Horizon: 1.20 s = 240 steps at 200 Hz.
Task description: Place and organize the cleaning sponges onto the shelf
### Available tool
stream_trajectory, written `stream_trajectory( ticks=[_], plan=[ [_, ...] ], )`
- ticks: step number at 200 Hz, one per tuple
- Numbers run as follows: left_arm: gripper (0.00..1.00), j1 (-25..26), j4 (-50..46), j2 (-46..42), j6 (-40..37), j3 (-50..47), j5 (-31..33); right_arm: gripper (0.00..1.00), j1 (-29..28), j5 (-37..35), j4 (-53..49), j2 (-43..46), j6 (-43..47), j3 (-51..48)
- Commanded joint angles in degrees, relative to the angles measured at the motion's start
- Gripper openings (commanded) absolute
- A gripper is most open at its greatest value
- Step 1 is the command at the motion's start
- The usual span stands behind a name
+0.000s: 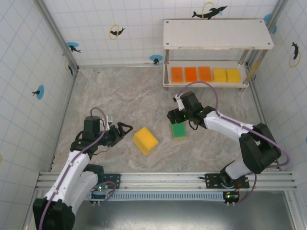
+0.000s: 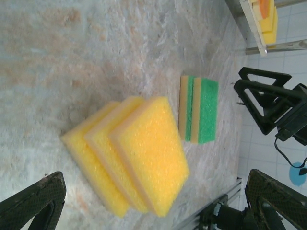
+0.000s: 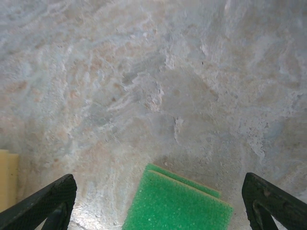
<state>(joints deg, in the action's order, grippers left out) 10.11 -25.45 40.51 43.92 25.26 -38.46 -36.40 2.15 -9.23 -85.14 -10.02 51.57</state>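
The shelf stands at the back right; its lower board carries three orange sponges and two yellow ones. A stack of three yellow sponges lies on the table just right of my left gripper, which is open and higher than the stack. Two green-faced sponges lie stacked further right. My right gripper hangs open above their far end, fingers wide on either side and not touching.
Tiled walls with metal corner posts enclose the marbled table. The shelf's silver legs stand at the back right. An aluminium rail runs along the near edge. The right gripper shows in the left wrist view beyond the green stack.
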Motion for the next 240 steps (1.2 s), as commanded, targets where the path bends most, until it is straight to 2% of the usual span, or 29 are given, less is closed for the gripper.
stream_trajectory(
  ticks=[1,58,131,151,206,210,240],
  plan=[
    [0.98,0.3,-6.1,-3.4,4.0,-0.1,-0.4,0.92,-0.5,-2.0,0.0,3.2,-0.2,-1.1],
    [0.98,4.0,0.9,-3.1,10.0,-5.1,-1.7,0.92,-0.5,-3.1,0.8,4.8,-0.9,-1.8],
    [0.98,13.2,17.3,10.4,12.1,-6.3,0.1,0.92,-0.5,-3.3,1.7,4.1,-1.6,-2.2],
    [0.98,16.0,17.6,12.8,11.7,-5.0,2.4,0.92,-0.5,-3.4,1.7,4.1,-1.9,-2.4],
    [0.98,15.9,22.6,13.1,14.3,-8.2,2.3,0.92,-0.4,-3.8,2.1,4.6,-2.2,-3.0],
    [0.98,17.8,23.5,13.2,14.7,-8.5,2.3,0.92,-0.4,-3.8,2.0,4.5,-2.2,-2.9],
    [0.98,18.9,28.1,15.1,16.0,-9.9,1.1,0.92,-0.4,-4.0,2.0,4.4,-2.3,-2.9]
  ],
)
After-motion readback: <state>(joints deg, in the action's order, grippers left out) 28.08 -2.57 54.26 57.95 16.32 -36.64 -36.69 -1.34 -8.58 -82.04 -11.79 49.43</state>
